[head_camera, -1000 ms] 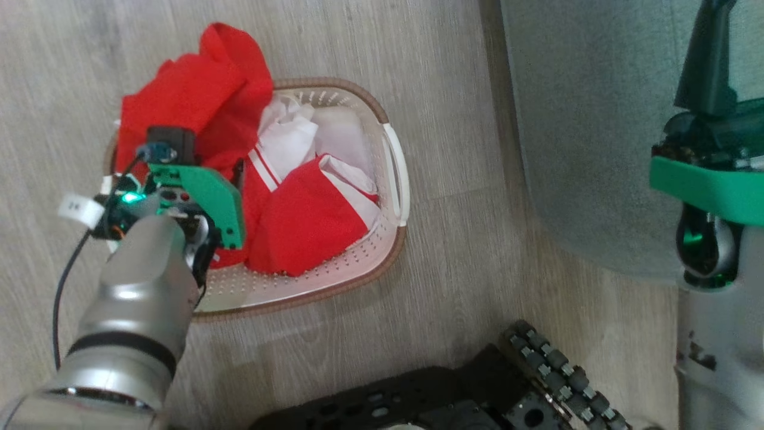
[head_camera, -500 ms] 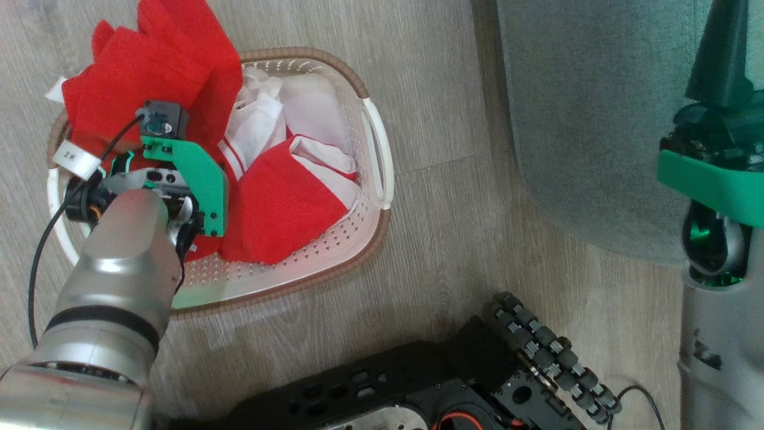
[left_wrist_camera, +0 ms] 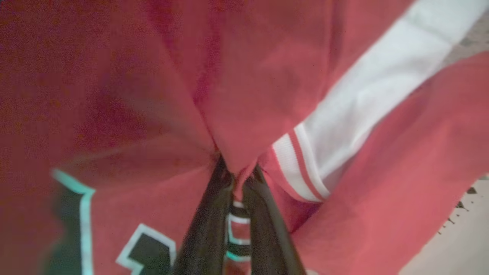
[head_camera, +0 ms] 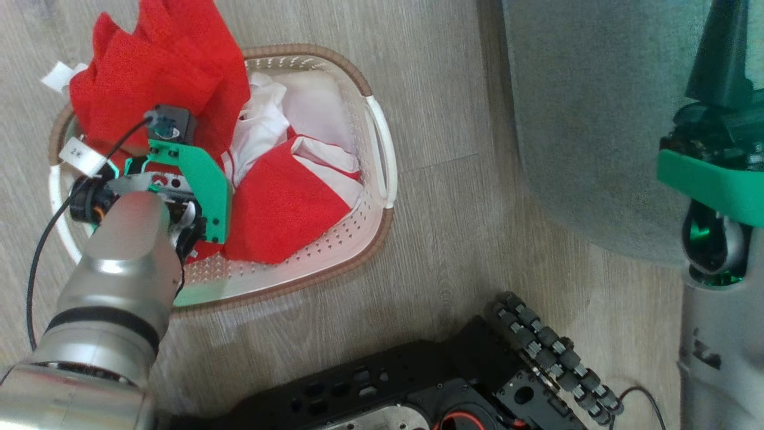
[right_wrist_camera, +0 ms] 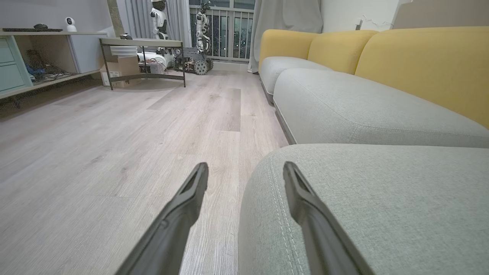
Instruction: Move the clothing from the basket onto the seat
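Note:
The cream basket (head_camera: 358, 242) sits on the wood floor at the head view's left, holding the red clothing (head_camera: 280, 209) with white striped trim. A red bunch (head_camera: 161, 77) rises over the basket's far left rim. My left arm reaches down into the basket. In the left wrist view my left gripper (left_wrist_camera: 237, 173) is shut on a fold of the red jersey (left_wrist_camera: 267, 88), with black, white-edged letters (left_wrist_camera: 147, 248) beside the fingers. The grey-green seat (head_camera: 597, 119) lies to the right. Over the seat's edge (right_wrist_camera: 363, 198) my right gripper (right_wrist_camera: 244, 168) stands open and holds nothing.
My black wheeled base (head_camera: 418, 388) sits at the bottom of the head view, close to the basket. A strip of wood floor (head_camera: 453, 179) separates basket and seat. Yellow sofa backs (right_wrist_camera: 420, 65) and a low table (right_wrist_camera: 141, 42) show far off.
The head camera shifted, so the basket sits further left and higher. My left gripper has shut on the red cloth, and the red bunch has not been lifted yet. The right arm is unchanged.

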Robot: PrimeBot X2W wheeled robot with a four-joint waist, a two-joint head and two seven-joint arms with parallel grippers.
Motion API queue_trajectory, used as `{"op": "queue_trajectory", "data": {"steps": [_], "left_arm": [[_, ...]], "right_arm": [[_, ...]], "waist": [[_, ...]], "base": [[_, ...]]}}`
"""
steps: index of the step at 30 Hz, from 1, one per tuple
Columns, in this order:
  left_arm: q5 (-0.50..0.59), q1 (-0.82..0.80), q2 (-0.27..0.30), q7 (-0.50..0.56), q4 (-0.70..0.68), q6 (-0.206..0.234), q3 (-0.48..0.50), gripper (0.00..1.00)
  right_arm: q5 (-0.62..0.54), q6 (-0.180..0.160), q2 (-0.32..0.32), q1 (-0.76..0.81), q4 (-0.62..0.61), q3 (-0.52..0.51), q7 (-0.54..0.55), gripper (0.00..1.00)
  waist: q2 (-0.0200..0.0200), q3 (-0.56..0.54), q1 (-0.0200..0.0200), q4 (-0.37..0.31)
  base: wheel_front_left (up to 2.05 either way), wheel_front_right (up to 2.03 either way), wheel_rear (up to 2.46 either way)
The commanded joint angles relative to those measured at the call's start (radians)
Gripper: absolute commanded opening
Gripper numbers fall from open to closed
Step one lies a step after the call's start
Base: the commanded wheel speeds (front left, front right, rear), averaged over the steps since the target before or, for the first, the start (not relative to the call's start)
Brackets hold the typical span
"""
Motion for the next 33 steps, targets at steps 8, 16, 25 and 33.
{"op": "queue_trajectory", "data": {"steps": [8,16,25,33], "left_arm": [[-0.021,0.042,0.009,-0.075,-0.002,-0.016,-0.007,0.0],[-0.068,0.089,-0.037,-0.129,-0.008,-0.023,-0.03,0.0],[-0.185,0.161,-0.069,-0.193,-0.111,-0.024,-0.111,0.0],[-0.29,0.25,-0.067,-0.276,-0.213,-0.024,-0.201,0.0]], "right_arm": [[0.002,0.0,-0.009,0.003,-0.012,0.025,-0.006,1.0],[-0.014,0.0,-0.009,0.022,0.018,0.032,-0.006,1.0],[-0.031,0.0,-0.009,0.068,0.056,0.033,-0.006,1.0],[-0.042,0.0,-0.009,0.148,0.107,0.043,-0.006,1.0]], "waist": [[0.0,-0.072,-0.0001,0.019],[0.0,-0.194,-0.0001,0.05],[0.0,-0.346,-0.0001,0.092],[0.0,-0.529,-0.0001,0.14]], "base": [[0.0,0.0,0.0],[0.0,0.0,0.0],[0.0,0.0,0.0],[0.0,0.0,0.0]]}}
